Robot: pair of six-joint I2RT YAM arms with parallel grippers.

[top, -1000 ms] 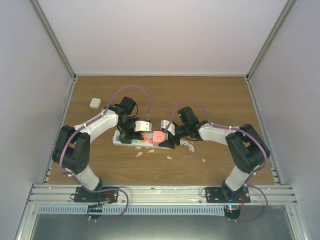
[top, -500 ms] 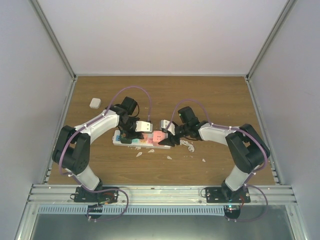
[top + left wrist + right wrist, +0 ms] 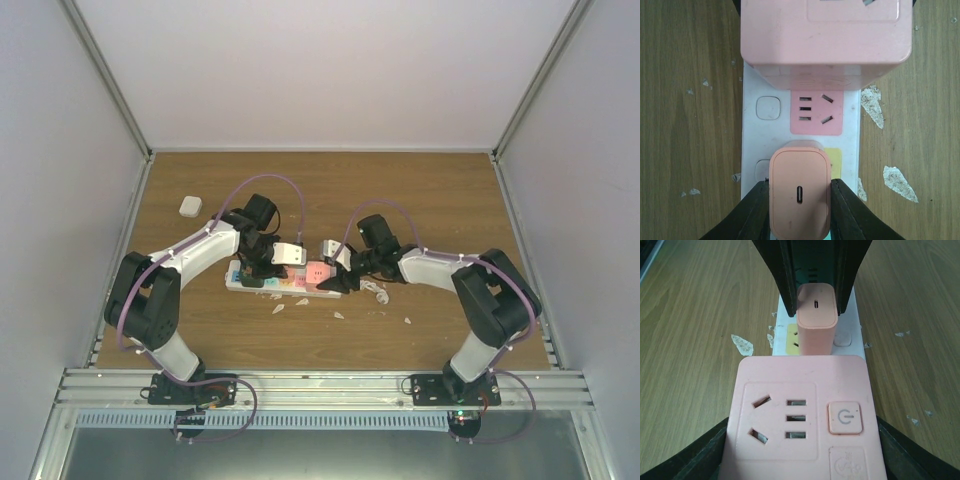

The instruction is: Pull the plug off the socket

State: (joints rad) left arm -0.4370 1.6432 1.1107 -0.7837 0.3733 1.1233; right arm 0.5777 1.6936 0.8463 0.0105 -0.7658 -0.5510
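Observation:
The long white power strip (image 3: pixel 240 281) lies on the wooden table; in the left wrist view (image 3: pixel 765 135) a pink outlet square shows on it. A small salmon plug (image 3: pixel 800 195) stands in the strip by the yellow square. My left gripper (image 3: pixel 800 184) is shut on its two sides. A big pink adapter block (image 3: pixel 800 415) with its own outlet and power button sits on the strip beside the plug. My right gripper (image 3: pixel 802 440) is shut on this block. In the top view the left gripper (image 3: pixel 268 274) and the right gripper (image 3: pixel 336 283) face each other over the strip.
White paper-like flakes (image 3: pixel 376 291) lie on the wood in front of and to the right of the strip. A small white block (image 3: pixel 190 206) sits at the back left. White walls and metal rails enclose the table.
Both wrists have stayed in place. The plug, the pink block and the strip stay where they were.

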